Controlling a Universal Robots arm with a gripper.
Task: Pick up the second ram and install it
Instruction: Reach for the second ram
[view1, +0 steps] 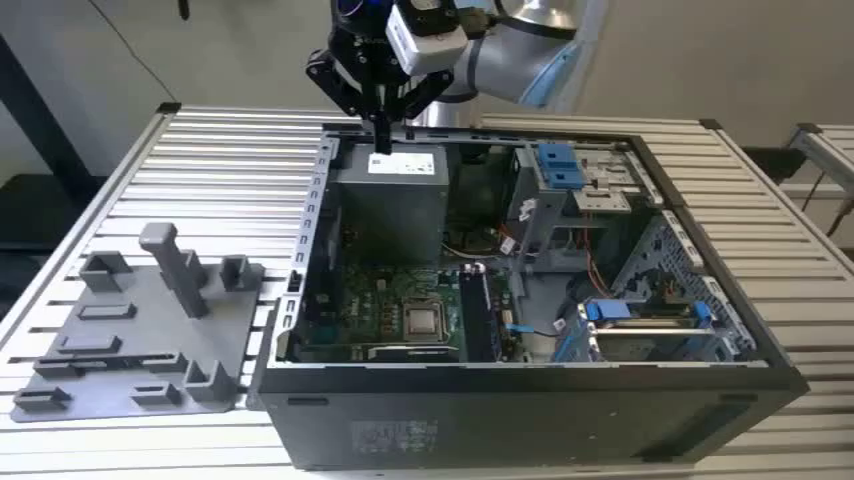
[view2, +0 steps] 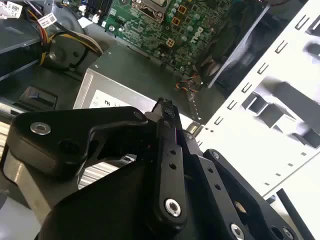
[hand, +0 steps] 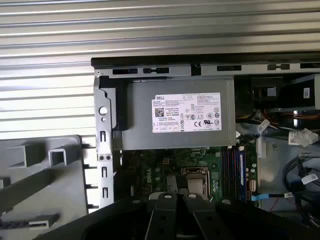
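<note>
The second ram (view1: 114, 358) looks to be the thin dark strip lying in a long slot of the grey holder plate (view1: 227, 335). You cannot make out chips or a label on it, so treat that reading as likely, not certain. The plate rests on the slatted table (view1: 227, 170) just beside the computer case (view1: 534, 420), on the exterior view's left of it. Nothing touches the strip.

Your gripper (view1: 383, 138) hangs above the case, at the end that holds the grey power supply (view1: 387, 195), and well apart from the plate. Its fingers (view2: 167, 125) are pressed together with nothing between them. In the second wrist view they meet in one black tip over the power supply's labelled face.

Inside the case, the green motherboard (view1: 387, 295) lies next to the power supply, toward the case's dark front wall. A dark stick (view1: 474, 310) stands upright in the memory slots, just beside the processor socket (view1: 424, 322). In the first wrist view you look down on the power supply's white label, with the motherboard beyond it and the holder plate's upright blocks (hand: 62, 155) outside the case wall.
</note>
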